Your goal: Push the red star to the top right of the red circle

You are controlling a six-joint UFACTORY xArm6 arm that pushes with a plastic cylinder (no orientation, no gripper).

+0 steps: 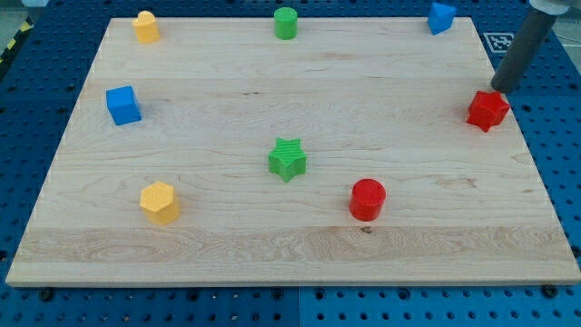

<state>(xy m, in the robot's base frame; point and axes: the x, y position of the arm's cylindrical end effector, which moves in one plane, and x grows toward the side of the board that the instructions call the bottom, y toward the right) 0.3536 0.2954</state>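
The red star (pixel 487 110) lies near the board's right edge, in the upper half of the view. The red circle (pixel 368 199) stands lower and to the left of it, right of the board's middle. My tip (pixel 500 87) is at the end of the dark rod that comes in from the view's top right corner. It sits just above and slightly right of the red star, very close to it or touching it.
The wooden board (pixel 227 245) also holds a green star (pixel 288 159) at its middle, a green cylinder (pixel 286 23) at top centre, a blue block (pixel 441 17) at top right, a blue cube (pixel 123 104) at left, and yellow blocks at top left (pixel 145 26) and bottom left (pixel 159 202).
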